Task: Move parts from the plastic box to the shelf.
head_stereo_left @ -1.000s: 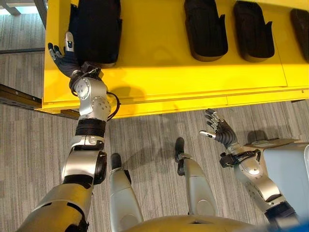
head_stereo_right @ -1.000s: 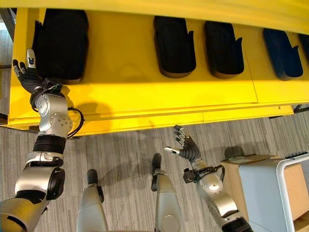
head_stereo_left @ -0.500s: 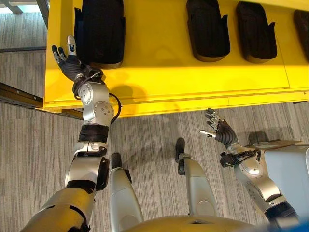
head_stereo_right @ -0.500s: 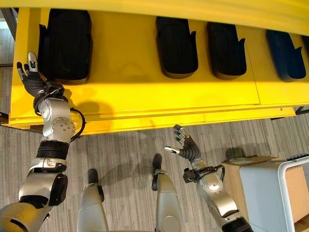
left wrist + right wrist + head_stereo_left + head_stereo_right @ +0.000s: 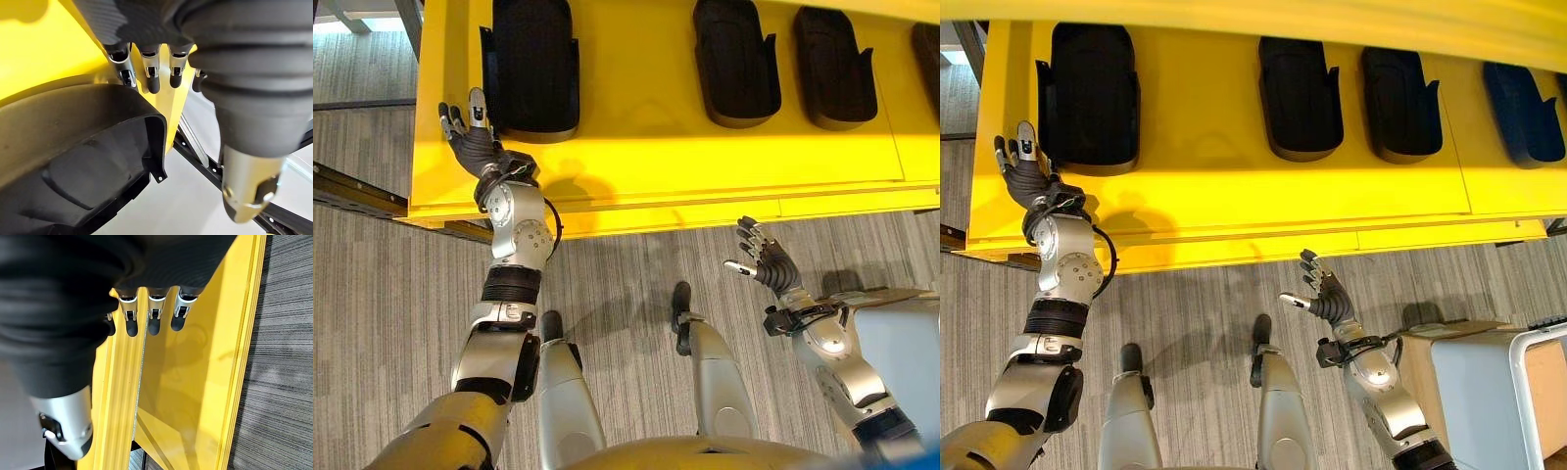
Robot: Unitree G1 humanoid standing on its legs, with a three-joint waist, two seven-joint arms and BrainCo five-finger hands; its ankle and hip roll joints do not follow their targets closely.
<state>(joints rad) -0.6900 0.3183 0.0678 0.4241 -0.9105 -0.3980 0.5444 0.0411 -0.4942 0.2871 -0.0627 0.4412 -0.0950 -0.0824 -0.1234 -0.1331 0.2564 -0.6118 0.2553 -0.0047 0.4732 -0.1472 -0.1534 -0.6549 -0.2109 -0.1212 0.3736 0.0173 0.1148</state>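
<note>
Left arm stretched up and forward, left hand (image 5: 470, 142) raised over the near left corner of the yellow shelf (image 5: 646, 147). Fingers straight and spread, thumb apart; hand is released and holds nothing. Just beyond the fingertips and a little toward the robot's right lies the leftmost black part (image 5: 530, 64), flat on the shelf, right against the hand. Left wrist view: the same part's curved black shell (image 5: 83, 161) sits below the fingers (image 5: 151, 73), touching the nearest fingertip.

Right arm bent low, right hand (image 5: 766, 262) held palm inward over the carpet floor (image 5: 391, 294), short of the shelf's front edge. Fingers loosely extended, thumb out to the side; empty. Right wrist view has the fingers (image 5: 154, 316) pointing at the yellow shelf edge.

Further along the shelf to the right of the left hand, well apart from it: two more black parts (image 5: 734, 59) (image 5: 834, 64), lying side by side, and a fourth (image 5: 1526, 113) at the far right. A pale box (image 5: 1474, 387) stands just beside the right forearm on its outer side.

Against half a second ago: the left hand is still against the leftmost part's lower left corner, and the part has slid a little to the right. Right hand pose unchanged; the whole scene has shifted slightly, so the head camera moved.
</note>
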